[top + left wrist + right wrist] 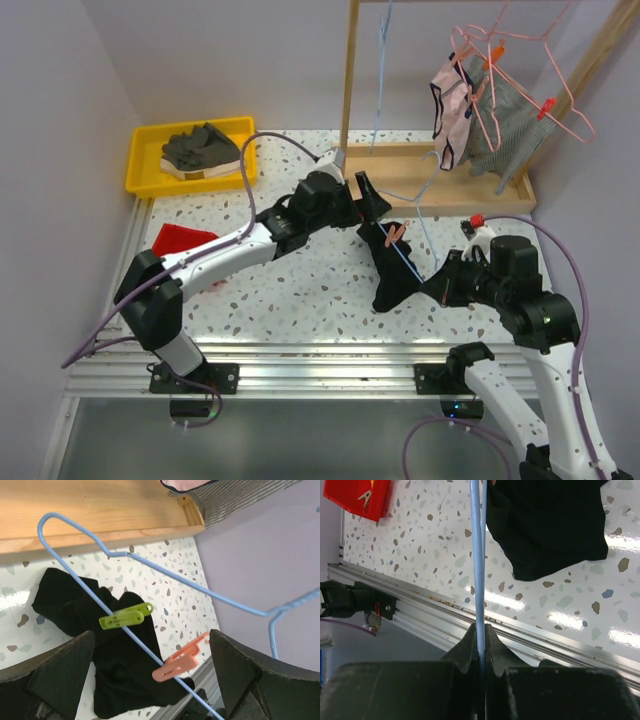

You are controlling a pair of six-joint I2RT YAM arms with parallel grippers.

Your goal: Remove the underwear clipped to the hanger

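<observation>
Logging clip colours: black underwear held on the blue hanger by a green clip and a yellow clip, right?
No. The black underwear is held on the blue hanger by a green clip and an orange-pink clip, not yellow; the left wrist view shows it.

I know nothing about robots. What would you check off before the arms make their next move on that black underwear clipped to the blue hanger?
1. Right gripper clamped on the blue hanger wire: ok.
2. Left gripper open, ready to take a clip: ok.
3. Green clip and orange clip both framed between the left fingers in the wrist view: ok.
4. Black underwear released from the hanger: not ok, both clips sit on the wire over the cloth.
5. Underwear hanging free of the table: cannot tell; its lower end may be resting there.
</observation>
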